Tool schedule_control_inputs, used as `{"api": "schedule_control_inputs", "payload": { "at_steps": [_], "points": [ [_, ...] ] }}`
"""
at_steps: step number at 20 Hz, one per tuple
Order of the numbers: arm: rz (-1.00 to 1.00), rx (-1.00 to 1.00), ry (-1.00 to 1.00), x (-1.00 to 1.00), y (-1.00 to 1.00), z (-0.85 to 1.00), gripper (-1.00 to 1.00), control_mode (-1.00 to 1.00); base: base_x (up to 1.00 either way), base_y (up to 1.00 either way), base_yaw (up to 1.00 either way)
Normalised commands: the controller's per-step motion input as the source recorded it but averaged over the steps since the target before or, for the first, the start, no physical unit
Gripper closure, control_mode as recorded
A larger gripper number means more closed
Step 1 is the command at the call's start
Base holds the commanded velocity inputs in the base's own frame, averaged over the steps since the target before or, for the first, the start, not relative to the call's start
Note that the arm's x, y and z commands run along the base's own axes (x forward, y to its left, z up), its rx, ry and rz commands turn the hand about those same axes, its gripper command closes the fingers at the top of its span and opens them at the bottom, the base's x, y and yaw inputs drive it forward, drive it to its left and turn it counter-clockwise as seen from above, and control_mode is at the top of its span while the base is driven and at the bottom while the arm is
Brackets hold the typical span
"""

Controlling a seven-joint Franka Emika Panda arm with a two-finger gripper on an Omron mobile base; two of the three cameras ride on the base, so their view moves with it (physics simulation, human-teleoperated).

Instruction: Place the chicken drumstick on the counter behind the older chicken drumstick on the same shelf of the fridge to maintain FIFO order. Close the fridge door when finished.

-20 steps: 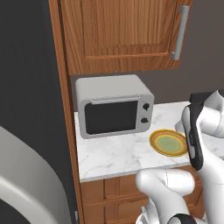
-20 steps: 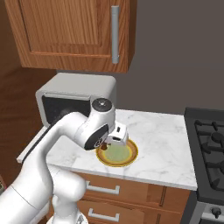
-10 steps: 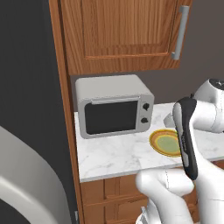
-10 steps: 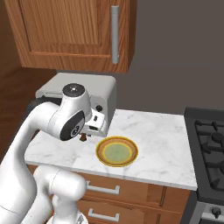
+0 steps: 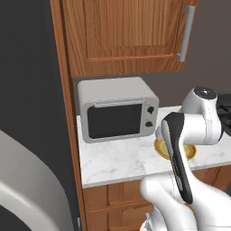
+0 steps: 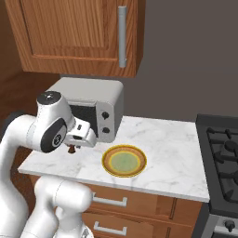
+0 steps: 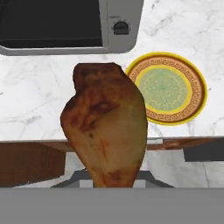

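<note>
1. the white arm rises from the base, bends at a dark-jointed elbow and folds back toward its own body, with the forearm held level above the counter's front part.
2. in the left base view the upper link slants up from the lower right, a dark strip running along it, and the round wrist housing sits at the top right.
3. the gripper (image 6: 72, 148) hangs under the wrist in the right base view, pointing downward.
4. its jaws are closed tight on the chicken drumstick (image 7: 105, 124), which stands up large in the middle of the hand view.
5. the finger tips themselves are hidden behind the meat.
</note>
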Motion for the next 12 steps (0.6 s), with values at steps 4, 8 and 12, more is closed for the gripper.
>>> {"api": "schedule_control_inputs", "payload": {
  "at_steps": [4,8,12],
  "points": [
    [0.00,0.00,-0.04,-0.55,0.09,-0.04,1.00,-1.00,0.00,0.00,0.00],
    [0.00,0.00,0.00,0.00,0.00,0.00,1.00,1.00,-0.89,0.19,0.01],
    [0.00,0.00,0.00,0.00,0.00,0.00,1.00,1.00,-0.98,0.02,0.06]
  ]
}}
